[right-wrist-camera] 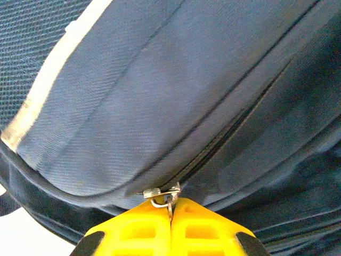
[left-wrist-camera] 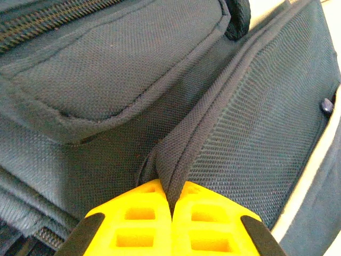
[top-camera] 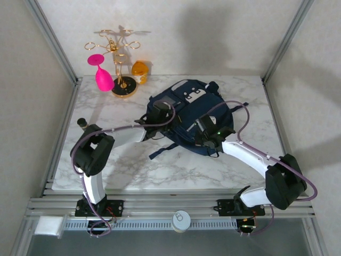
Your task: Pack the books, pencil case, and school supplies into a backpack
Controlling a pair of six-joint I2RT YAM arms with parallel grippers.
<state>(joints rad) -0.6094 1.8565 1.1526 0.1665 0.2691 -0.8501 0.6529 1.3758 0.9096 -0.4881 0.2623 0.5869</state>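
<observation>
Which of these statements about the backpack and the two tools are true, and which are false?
1. The left tool pinches a fold of the backpack's fabric. True.
2. The right tool is open above bare table. False: it is shut on the backpack's metal zipper pull.
3. The backpack lies on the marble table, between the two arms. True.
4. The pink glass is packed inside the backpack. False: it is at the gold rack by the table's far left corner, apart from the backpack.
</observation>
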